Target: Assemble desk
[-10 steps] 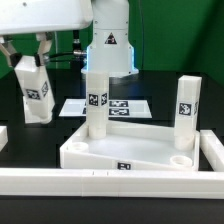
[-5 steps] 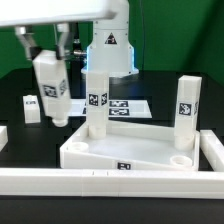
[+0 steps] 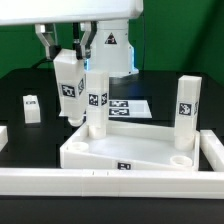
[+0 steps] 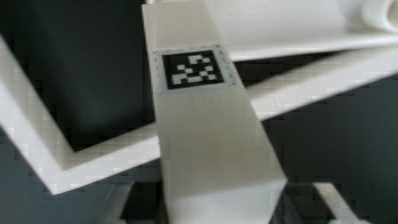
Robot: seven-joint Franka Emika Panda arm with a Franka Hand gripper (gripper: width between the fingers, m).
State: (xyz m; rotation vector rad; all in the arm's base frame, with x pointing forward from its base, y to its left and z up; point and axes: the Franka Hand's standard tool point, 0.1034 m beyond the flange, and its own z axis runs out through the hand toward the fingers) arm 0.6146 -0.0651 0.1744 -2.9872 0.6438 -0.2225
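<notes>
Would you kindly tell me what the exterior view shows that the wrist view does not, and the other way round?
Only the exterior view shows a standing leg beside the held leg and another at the exterior view's right, both on the tabletop, a loose leg on the table, and the marker board. Only the wrist view looks down the held leg's length, white rims crossing behind it. Both show the held leg, its tag and, apparently, the tabletop.

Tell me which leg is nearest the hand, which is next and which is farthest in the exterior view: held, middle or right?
1. held leg: gripped in the hand.
2. middle leg: standing just beside it.
3. right leg: far off at the exterior view's right.
</notes>
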